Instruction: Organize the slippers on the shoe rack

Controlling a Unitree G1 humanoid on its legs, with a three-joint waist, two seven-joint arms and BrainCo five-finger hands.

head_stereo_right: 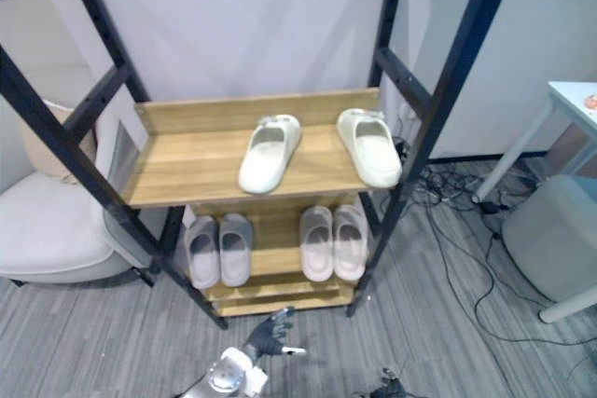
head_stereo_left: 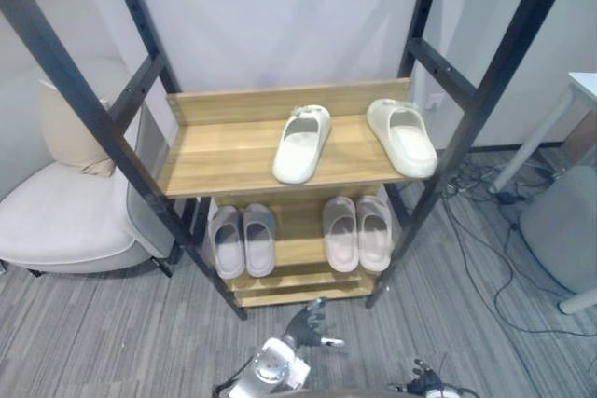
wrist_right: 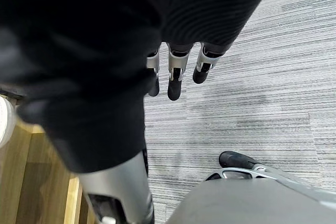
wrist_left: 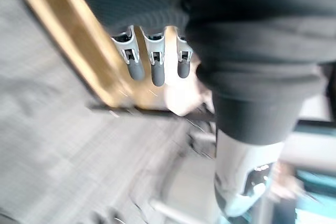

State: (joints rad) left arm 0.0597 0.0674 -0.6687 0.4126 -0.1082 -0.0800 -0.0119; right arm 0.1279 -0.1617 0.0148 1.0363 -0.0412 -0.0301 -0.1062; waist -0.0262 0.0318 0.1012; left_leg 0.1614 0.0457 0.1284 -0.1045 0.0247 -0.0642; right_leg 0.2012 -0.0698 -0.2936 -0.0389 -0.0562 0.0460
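We list the scene by size, starting with the grey carpet floor (head_stereo_left: pixel 112 333).

1. The shoe rack (head_stereo_left: pixel 141 77) stands against the white wall. It has a black metal frame and three wooden shelves.
2. A pale armchair (head_stereo_left: pixel 65 221) with a beige cushion (head_stereo_left: pixel 70 132) stands just beside the rack on the robot's left.
3. On the robot's right stand a grey pouf (head_stereo_left: pixel 560 221) and a white table (head_stereo_left: pixel 586 88), with loose cables (head_stereo_left: pixel 485 230) on the floor between them and the rack.
4. The upper shelf (head_stereo_left: pixel 219 151) carries two cream slippers with their strap ends toward the back board.
   - The first cream slipper (head_stereo_left: pixel 301 144) lies near the middle, angled, with its heel at the front edge.
   - The second cream slipper (head_stereo_left: pixel 402 136) lies at the right end, angled the other way. The two are well apart.
5. The middle shelf (head_stereo_left: pixel 298 230) carries two pairs, each laid side by side.
   - The grey pair (head_stereo_left: pixel 227 242) is on the left.
   - The pinkish pair (head_stereo_left: pixel 340 233) is on the right.
6. The left hand (head_stereo_left: pixel 308 323) hangs low in front of the rack, above the carpet. Its fingers (wrist_left: pixel 157 64) are relaxed and spread, and it holds nothing.
7. The right hand (head_stereo_left: pixel 424 381) sits lower and further right, at the bottom edge of the head views. Its fingers (wrist_right: pixel 176 80) point straight at the carpet, and it is empty.
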